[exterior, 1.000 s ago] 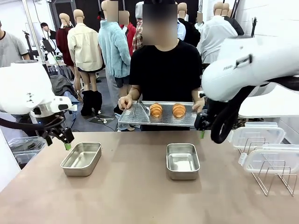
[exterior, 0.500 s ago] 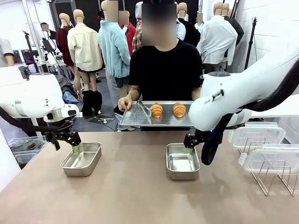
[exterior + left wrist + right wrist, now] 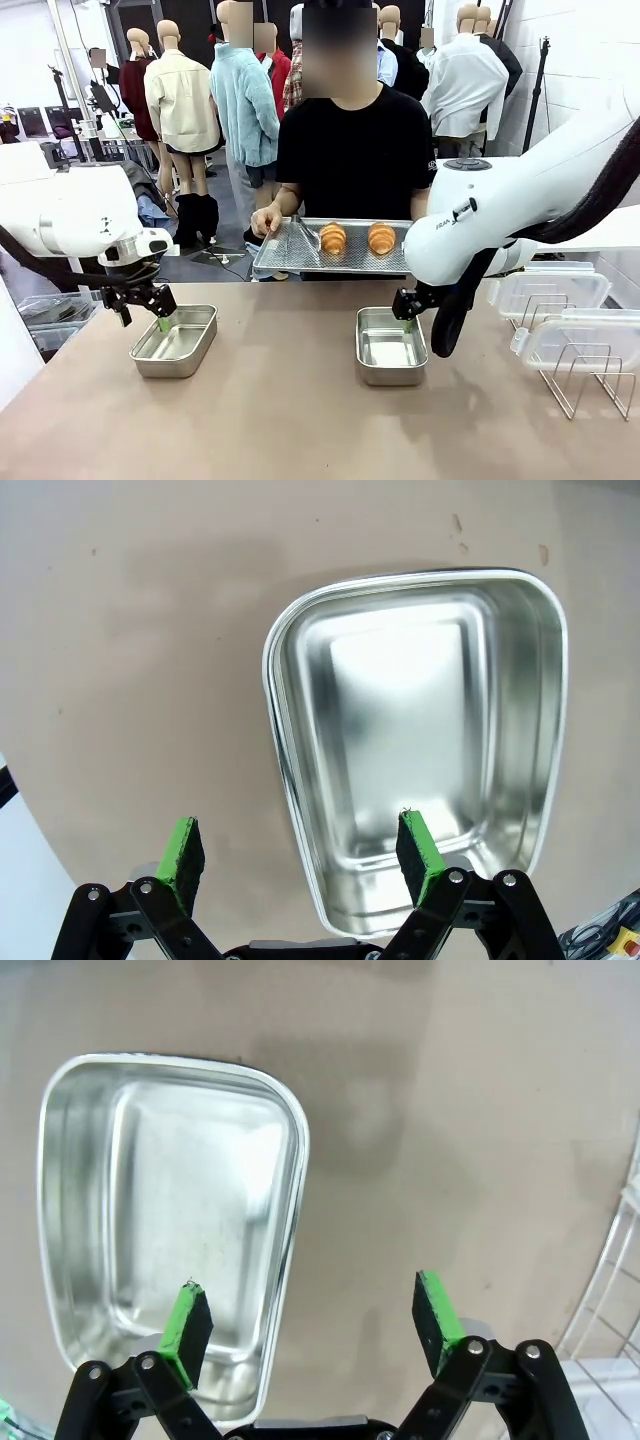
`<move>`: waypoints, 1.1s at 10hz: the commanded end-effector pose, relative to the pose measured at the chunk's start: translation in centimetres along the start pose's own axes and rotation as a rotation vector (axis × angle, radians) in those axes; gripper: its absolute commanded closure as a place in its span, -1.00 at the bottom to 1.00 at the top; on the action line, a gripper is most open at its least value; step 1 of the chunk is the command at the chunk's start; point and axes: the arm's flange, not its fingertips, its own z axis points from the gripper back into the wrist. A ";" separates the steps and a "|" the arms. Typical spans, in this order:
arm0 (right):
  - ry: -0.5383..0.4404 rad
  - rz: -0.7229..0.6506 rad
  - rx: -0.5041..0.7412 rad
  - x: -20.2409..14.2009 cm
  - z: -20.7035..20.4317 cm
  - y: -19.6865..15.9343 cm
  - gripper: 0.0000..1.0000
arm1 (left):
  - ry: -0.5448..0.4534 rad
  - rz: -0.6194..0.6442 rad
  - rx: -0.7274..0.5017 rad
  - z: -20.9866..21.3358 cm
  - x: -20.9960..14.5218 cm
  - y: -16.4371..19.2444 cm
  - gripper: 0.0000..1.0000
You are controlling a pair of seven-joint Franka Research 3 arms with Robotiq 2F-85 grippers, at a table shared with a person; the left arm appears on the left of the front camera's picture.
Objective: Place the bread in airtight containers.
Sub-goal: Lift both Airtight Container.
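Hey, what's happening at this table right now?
A person holds a perforated tray with two croissants at the far edge of the table. The left gripper hangs open over the rim of the empty left tin, the right gripper open over the rim of the empty right tin, each with one finger inside the wall. No bread is packed yet.

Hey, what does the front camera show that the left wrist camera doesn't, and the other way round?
Front view adds: a person holding a perforated tray with two croissants, the right tin, the open right gripper over its far edge, and clear lids on a wire rack. Left wrist view adds a look straight into the left tin: empty, one green pad over its inside, the other over bare table. Both share that tin, the open left gripper and the table.
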 end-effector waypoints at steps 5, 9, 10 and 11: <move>0.030 -0.033 0.050 1.7 -4.6 0.4 -1.00 | 0.031 0.010 -0.049 -2.9 2.3 0.1 -1.00; 0.038 -0.050 0.053 2.1 -5.2 0.2 0.59 | 0.047 -0.001 -0.044 -2.5 2.2 0.1 0.27; 0.037 -0.053 0.052 2.2 -5.2 0.2 0.99 | 0.051 0.001 -0.044 -2.5 2.1 0.1 0.65; 0.037 -0.064 0.052 2.2 -5.1 0.2 1.00 | 0.053 -0.005 -0.046 -2.4 2.0 0.1 1.00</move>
